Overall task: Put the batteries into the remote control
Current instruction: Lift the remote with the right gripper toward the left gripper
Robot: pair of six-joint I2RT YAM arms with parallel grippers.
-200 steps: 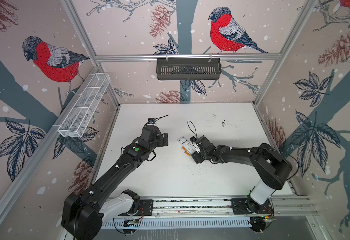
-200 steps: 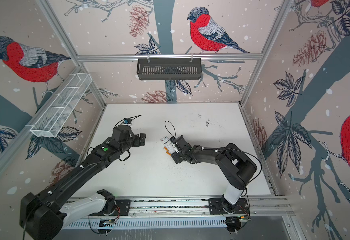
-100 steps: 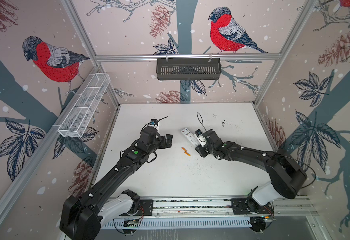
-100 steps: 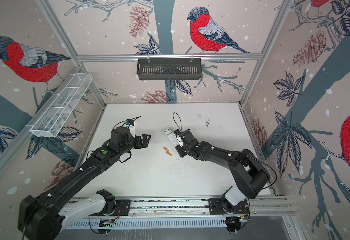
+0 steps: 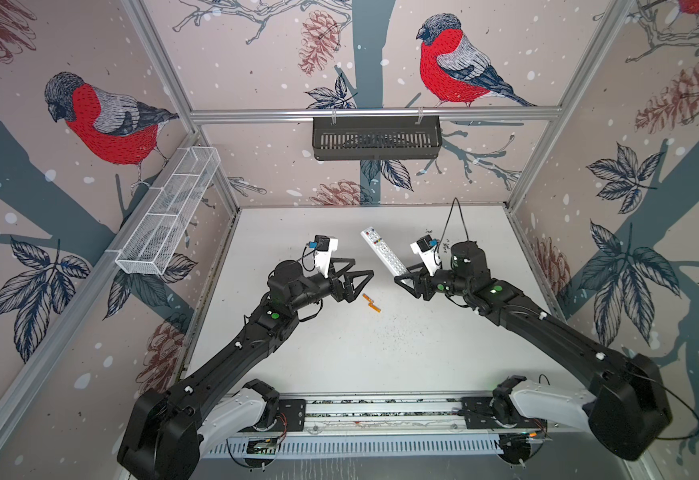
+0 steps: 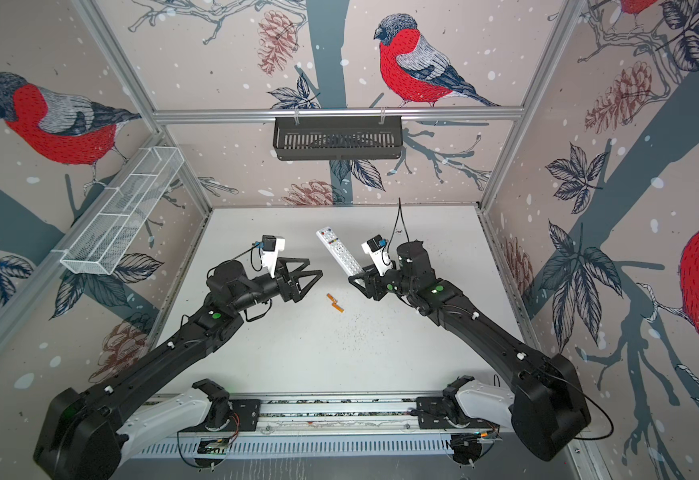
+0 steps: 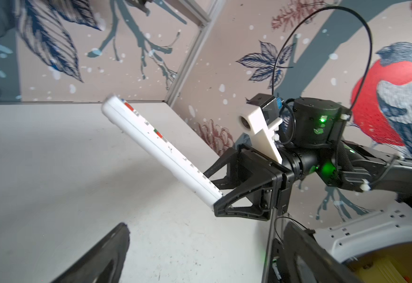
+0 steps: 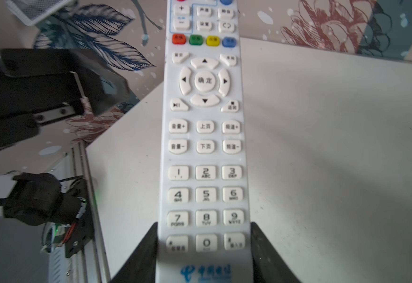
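Note:
The remote control (image 5: 383, 253) (image 6: 339, 253) is a long white bar held off the table, tilted, buttons up. My right gripper (image 5: 401, 276) (image 8: 203, 232) is shut on its logo end, one finger on each long side. In the left wrist view the remote control (image 7: 163, 149) sticks out of the right gripper (image 7: 218, 196) towards the back wall. Two orange batteries (image 5: 371, 302) (image 6: 334, 302) lie close together on the white table, between the two grippers. My left gripper (image 5: 362, 268) (image 7: 207, 245) hovers open just left of them, holding nothing.
A black slatted basket (image 5: 376, 137) hangs on the back wall. A white wire basket (image 5: 169, 216) is fixed along the left wall. The arms' base rail (image 5: 381, 405) runs along the table's front edge. Dark specks dot the table near the batteries.
My right gripper has closed on the remote, lifted it off the table and tilted it up. The batteries stayed on the table. The left gripper shifted slightly towards the middle.

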